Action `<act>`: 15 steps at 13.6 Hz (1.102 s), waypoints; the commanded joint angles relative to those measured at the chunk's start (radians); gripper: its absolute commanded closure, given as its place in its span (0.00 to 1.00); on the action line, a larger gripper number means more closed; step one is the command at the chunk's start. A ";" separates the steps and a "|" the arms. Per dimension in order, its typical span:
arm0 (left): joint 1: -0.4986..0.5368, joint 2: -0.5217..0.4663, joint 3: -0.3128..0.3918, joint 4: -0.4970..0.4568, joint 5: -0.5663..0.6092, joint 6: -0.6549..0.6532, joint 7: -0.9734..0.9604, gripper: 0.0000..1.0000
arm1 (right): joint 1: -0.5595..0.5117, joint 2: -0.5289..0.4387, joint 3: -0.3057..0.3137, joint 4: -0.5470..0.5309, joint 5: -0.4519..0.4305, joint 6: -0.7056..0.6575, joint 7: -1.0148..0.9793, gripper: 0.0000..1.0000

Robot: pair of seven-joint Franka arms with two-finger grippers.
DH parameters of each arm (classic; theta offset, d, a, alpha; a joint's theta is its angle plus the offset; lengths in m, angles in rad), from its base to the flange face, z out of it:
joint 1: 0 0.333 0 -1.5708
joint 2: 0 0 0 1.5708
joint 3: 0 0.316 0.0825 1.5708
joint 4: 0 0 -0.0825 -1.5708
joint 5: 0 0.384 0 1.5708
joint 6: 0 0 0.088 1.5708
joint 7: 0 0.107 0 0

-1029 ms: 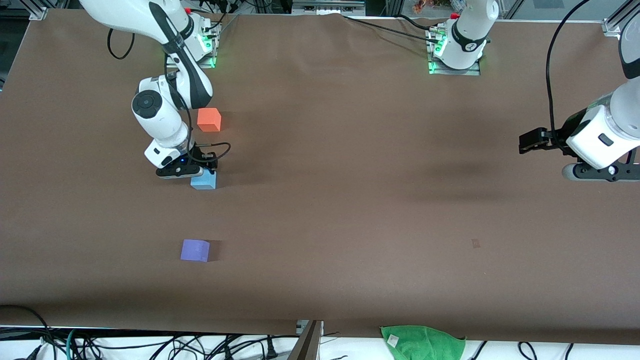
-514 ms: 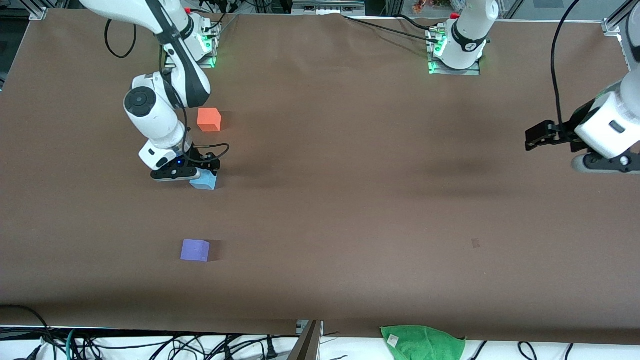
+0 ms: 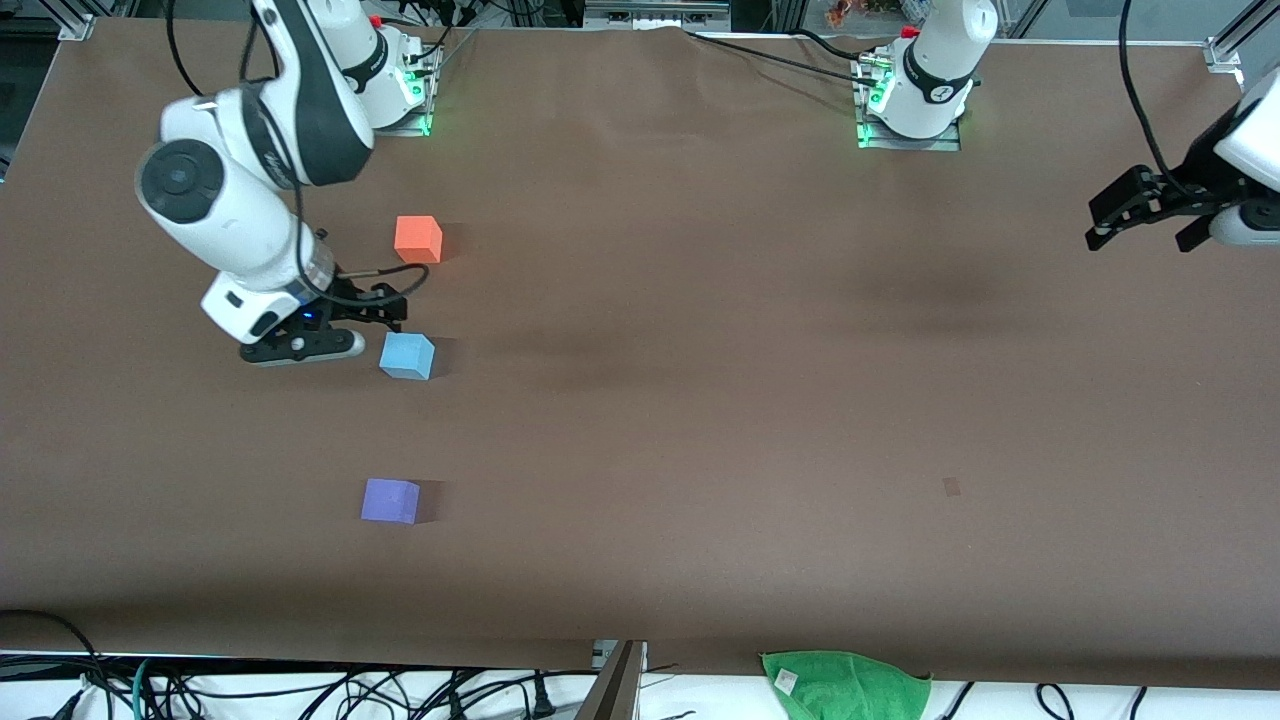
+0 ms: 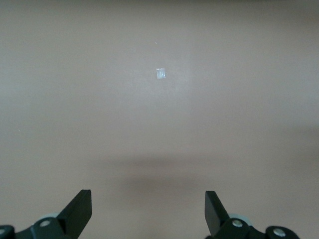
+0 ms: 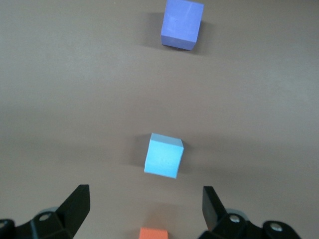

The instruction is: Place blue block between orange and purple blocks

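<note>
The blue block (image 3: 407,355) rests on the brown table, in line between the orange block (image 3: 418,239), which is farther from the front camera, and the purple block (image 3: 390,500), which is nearer. My right gripper (image 3: 375,308) is open and empty, raised over the table just beside the blue block. In the right wrist view the blue block (image 5: 164,155), the purple block (image 5: 182,23) and the orange block (image 5: 153,233) lie in a row below the open right gripper (image 5: 145,194). My left gripper (image 3: 1137,213) hangs open and empty over the left arm's end of the table (image 4: 148,198).
A green cloth (image 3: 845,683) lies at the table's near edge. Cables run along that edge. A small pale mark (image 3: 951,486) is on the table surface, also seen in the left wrist view (image 4: 160,73). The arm bases (image 3: 908,120) stand along the top edge.
My right gripper has let go of the blue block, risen and moved off it toward the right arm's end. The left arm has drawn back toward the table's edge.
</note>
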 commanded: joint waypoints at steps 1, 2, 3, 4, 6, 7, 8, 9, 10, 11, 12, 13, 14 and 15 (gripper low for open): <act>-0.019 0.045 0.002 0.008 0.024 0.018 0.001 0.00 | -0.001 -0.003 -0.001 0.174 0.019 -0.273 -0.028 0.00; -0.019 0.068 0.000 0.011 0.025 0.015 0.004 0.00 | -0.001 -0.035 -0.001 0.195 0.025 -0.314 -0.028 0.00; -0.017 0.087 0.000 0.017 0.022 0.015 0.004 0.00 | -0.001 -0.085 -0.003 0.197 0.025 -0.323 -0.027 0.00; -0.016 0.096 0.000 0.035 0.024 0.015 0.004 0.00 | -0.001 -0.117 -0.009 0.197 0.025 -0.354 -0.025 0.00; -0.007 0.119 0.003 0.060 0.017 0.015 -0.001 0.00 | -0.002 -0.162 -0.015 0.197 0.025 -0.414 -0.038 0.00; 0.003 0.124 0.008 0.075 0.010 0.017 0.007 0.00 | -0.010 -0.176 -0.011 0.200 0.023 -0.432 -0.053 0.00; 0.015 0.160 0.009 0.122 0.004 0.017 0.006 0.00 | -0.062 -0.178 0.012 0.200 0.025 -0.445 -0.064 0.00; 0.017 0.198 0.008 0.182 0.004 0.003 0.005 0.00 | -0.125 -0.176 0.073 0.202 0.023 -0.452 -0.082 0.00; 0.015 0.219 0.008 0.215 0.017 -0.032 0.002 0.00 | -0.145 -0.178 0.087 0.212 0.025 -0.461 -0.094 0.00; 0.017 0.217 0.008 0.215 0.017 -0.046 -0.001 0.00 | -0.147 -0.178 0.080 0.220 0.025 -0.466 -0.094 0.00; 0.026 0.213 0.012 0.210 0.019 -0.060 -0.008 0.00 | -0.147 -0.178 0.068 0.232 0.026 -0.463 -0.094 0.00; 0.059 0.211 0.017 0.210 0.008 -0.063 -0.002 0.00 | -0.147 -0.175 0.063 0.249 0.027 -0.465 -0.094 0.00; 0.078 0.205 0.013 0.210 0.008 -0.065 -0.001 0.00 | -0.147 -0.173 0.061 0.252 0.025 -0.466 -0.094 0.00; 0.081 0.199 0.013 0.210 0.011 -0.071 0.005 0.00 | -0.148 -0.173 0.057 0.252 0.025 -0.466 -0.096 0.00</act>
